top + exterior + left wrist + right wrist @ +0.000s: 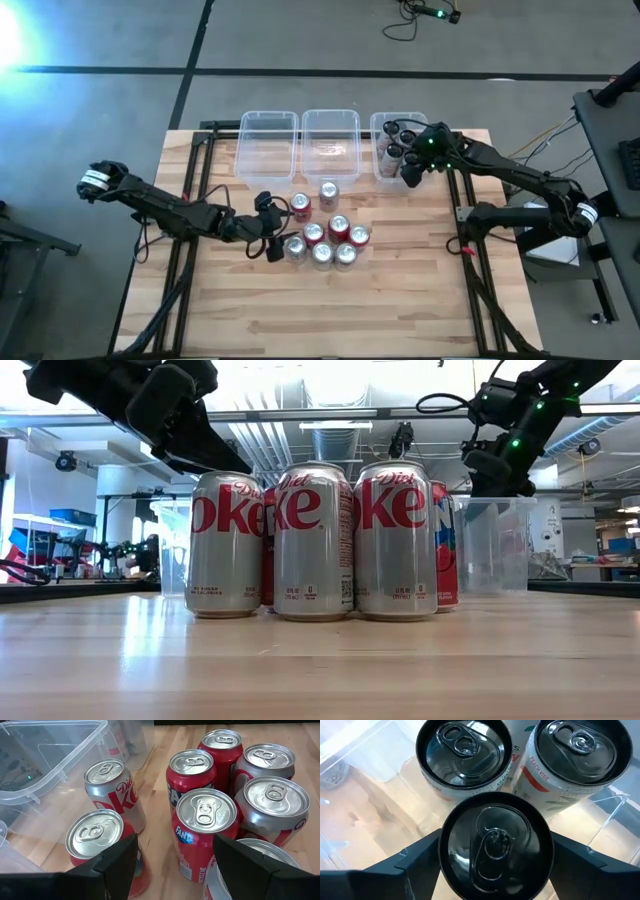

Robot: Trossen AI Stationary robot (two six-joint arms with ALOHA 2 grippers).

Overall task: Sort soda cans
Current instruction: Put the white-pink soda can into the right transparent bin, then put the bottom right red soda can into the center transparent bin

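The right arm's fingers [580, 865] are clamped on a black-topped can [495, 847], one dark finger on each side of it, and they hold it over the right-hand bin [385, 165] at the far edge of the counter [340, 300], where three more black-topped cans [464, 757] already stand close together. The main worry, as I see it, is there: the space beside those three looks tight, so if the can comes down a little off, its base could land on a neighbour's rim and tip, or knock one against the clear wall. Letting go while it is still high could have it bounce and fall on its side. The middle bin [330, 140] and the left bin [268, 140] look bare, so no red or silver can has been sorted yet. The left arm's fingers [120, 865] stand spread apart and hold nothing, low at the left edge of the cluster of cans [325, 240] in the middle of the counter. They straddle the gap between a red can [97, 842] and a red Fanta can [205, 832], and neither is plainly centred between them. Those cans are packed shoulder to shoulder, so a closing finger could wedge between two, shove the silver Diet Coke can [112, 787] aside, or topple a neighbour into the rest.
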